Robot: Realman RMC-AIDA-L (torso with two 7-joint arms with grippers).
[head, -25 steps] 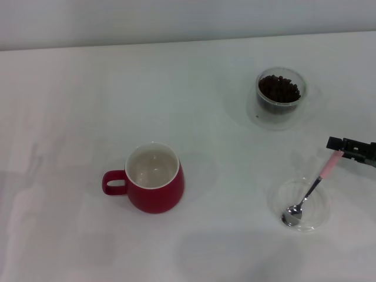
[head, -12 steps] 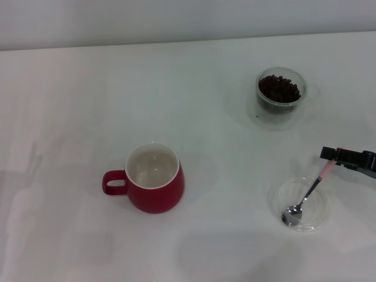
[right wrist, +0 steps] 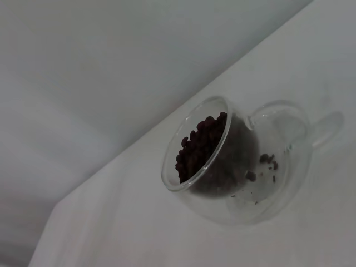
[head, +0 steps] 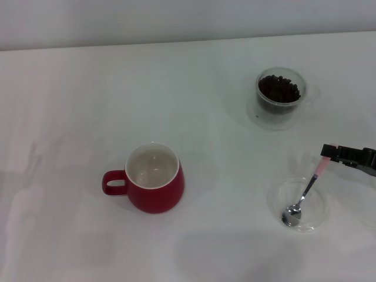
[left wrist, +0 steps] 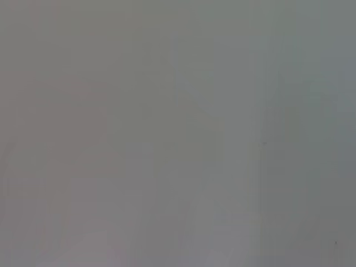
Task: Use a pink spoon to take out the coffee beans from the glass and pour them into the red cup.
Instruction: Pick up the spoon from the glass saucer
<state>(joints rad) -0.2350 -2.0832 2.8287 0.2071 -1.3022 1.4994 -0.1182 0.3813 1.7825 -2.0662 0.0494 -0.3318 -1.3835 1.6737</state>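
Now right gripper [head: 330, 152] fingers meeting pink spoon [head: 305, 191] handle, gap unclear

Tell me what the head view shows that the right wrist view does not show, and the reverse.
Only the head view shows the red cup, which looks empty, the pink spoon with its bowl in a shallow clear dish, and the right gripper at the spoon's pink handle end.

Only the right wrist view shows a close side look at the glass: the clear saucer under it, its clear handle, and a few dark bits on the saucer.

Both show the glass with the coffee beans inside, standing on the white table.
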